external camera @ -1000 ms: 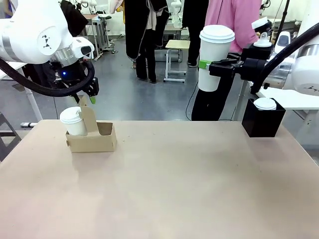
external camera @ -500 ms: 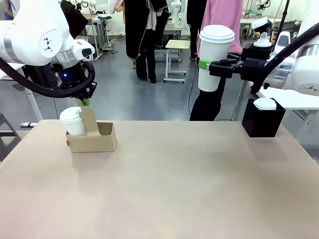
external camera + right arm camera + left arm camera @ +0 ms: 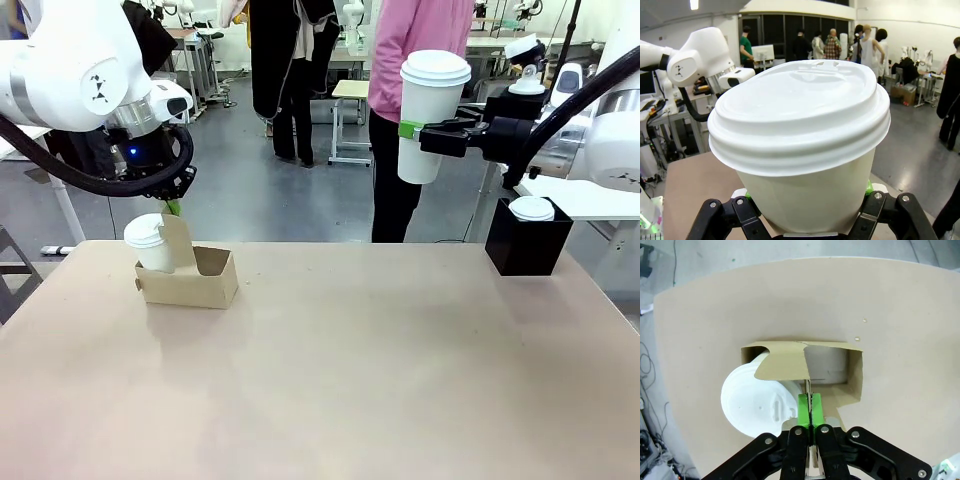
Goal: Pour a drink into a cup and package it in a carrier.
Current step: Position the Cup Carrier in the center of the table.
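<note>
The left end effector, open a second ago, now clamps the carrier by its handle tab, nudging it slightly right; the right end effector still grips the lidded cup aloft

I can read no words, numbers or brand names anywhere. A small dark emblem on my left arm is a symbol without letters. Raised marks on the lid of the cup are too faint to read.
</note>
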Tool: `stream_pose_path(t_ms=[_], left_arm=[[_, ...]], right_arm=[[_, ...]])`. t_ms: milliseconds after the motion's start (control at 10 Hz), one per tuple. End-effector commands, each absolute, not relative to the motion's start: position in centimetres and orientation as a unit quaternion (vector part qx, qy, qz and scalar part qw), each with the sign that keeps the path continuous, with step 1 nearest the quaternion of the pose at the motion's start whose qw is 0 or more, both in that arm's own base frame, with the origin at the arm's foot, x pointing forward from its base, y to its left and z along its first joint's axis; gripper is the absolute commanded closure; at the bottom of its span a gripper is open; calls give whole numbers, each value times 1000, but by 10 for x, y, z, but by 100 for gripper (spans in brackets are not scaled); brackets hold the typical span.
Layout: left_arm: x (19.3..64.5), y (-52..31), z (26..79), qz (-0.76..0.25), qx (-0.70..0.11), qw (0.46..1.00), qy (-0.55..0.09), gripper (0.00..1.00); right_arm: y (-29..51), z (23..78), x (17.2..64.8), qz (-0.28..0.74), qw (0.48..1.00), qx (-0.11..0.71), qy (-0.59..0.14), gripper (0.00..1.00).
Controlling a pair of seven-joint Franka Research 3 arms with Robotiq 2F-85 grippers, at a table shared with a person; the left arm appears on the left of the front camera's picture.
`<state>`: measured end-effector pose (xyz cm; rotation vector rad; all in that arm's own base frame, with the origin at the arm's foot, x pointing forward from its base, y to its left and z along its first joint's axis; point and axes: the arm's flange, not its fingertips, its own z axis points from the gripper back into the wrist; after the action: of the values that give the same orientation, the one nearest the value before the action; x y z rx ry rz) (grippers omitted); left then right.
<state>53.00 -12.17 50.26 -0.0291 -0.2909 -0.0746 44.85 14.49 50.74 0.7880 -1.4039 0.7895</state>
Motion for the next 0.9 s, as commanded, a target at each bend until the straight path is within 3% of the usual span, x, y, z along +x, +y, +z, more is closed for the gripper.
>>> stream_pose_path(t_ms=[0, 500, 800], left_arm=[[530, -122, 502, -37, -14, 989, -143, 97], [452, -185, 582, 14, -39, 985, -165, 98], [386, -258, 589, -1, -45, 987, -154, 98]], right_arm=[[148, 511, 448, 337, 626, 341, -615, 20], [148, 511, 448, 337, 626, 341, -615, 20], [148, 511, 448, 337, 626, 341, -615, 20]])
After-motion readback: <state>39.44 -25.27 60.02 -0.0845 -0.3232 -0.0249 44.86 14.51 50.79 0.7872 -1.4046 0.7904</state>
